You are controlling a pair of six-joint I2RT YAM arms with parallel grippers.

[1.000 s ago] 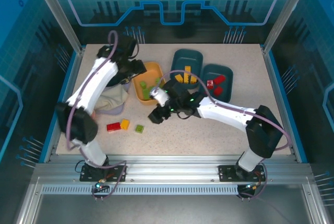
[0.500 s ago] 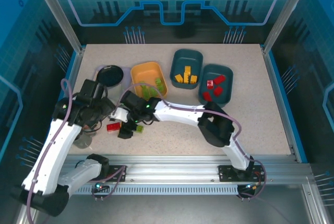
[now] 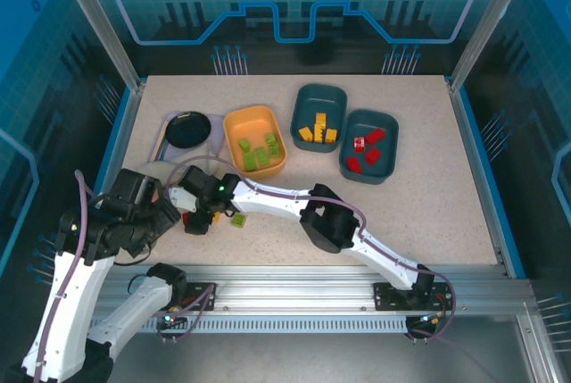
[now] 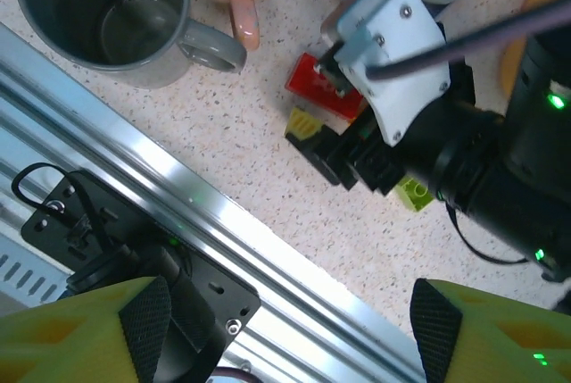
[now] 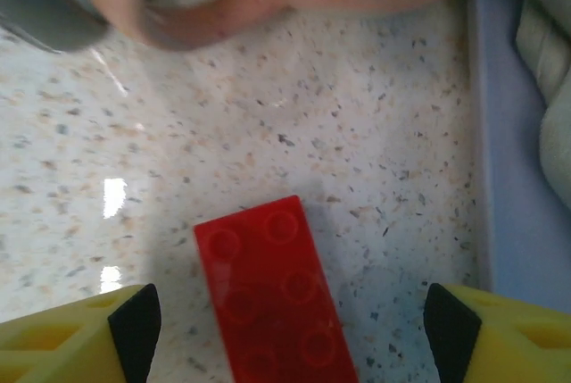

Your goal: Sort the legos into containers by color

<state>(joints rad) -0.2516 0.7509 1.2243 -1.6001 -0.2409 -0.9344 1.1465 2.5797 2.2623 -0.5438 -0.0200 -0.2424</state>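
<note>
Left fingers [image 4: 134, 325] apart, empty, hanging over the near edge of the counter [image 3: 428, 204]. Three legos lie loose at the left: red brick [image 5: 272, 289], yellow brick [image 4: 303, 122], green brick [image 4: 412, 192]. Right fingers [image 5: 98, 334] spread wide over the red brick, not yet closed. Sorting looks mostly done. Orange bin [image 3: 239, 126] holds greens, middle teal bin [image 3: 317, 97] yellows, right teal bin [image 3: 379, 171] reds.

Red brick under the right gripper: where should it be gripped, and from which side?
Pinch its two long side walls at mid-length, coming straight down from above. The red brick lies flat, studs up, its narrow width fitting inside the open right gripper.
</note>
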